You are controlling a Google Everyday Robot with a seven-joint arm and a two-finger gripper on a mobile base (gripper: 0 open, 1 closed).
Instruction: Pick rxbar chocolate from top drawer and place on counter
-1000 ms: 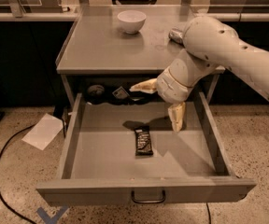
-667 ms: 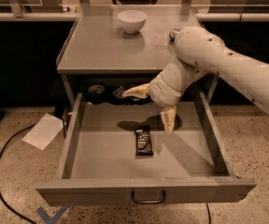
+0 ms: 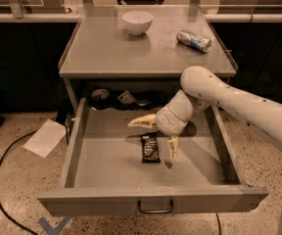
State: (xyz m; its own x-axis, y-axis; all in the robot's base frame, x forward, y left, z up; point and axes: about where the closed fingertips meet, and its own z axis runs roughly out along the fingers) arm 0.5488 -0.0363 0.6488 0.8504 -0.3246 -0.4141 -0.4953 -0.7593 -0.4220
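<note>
Noted pale two-finger gripper low inside the wide grey metal top drawer, fingers apart about the far end of the black glossy rxbar chocolate. Could not read wrapper lettering: too small. Followed white jointed arm to right edge; cut off there. Could not identify dark round item or pale scrap in shadow beneath the flat grey metal counter. Found rear of drawer hidden likewise.

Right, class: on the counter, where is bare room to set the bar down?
The counter is bare across its front, between the front edge and the white bowl and can; the back holds only those two. The hand hangs open beside the rxbar chocolate in the top drawer.
</note>
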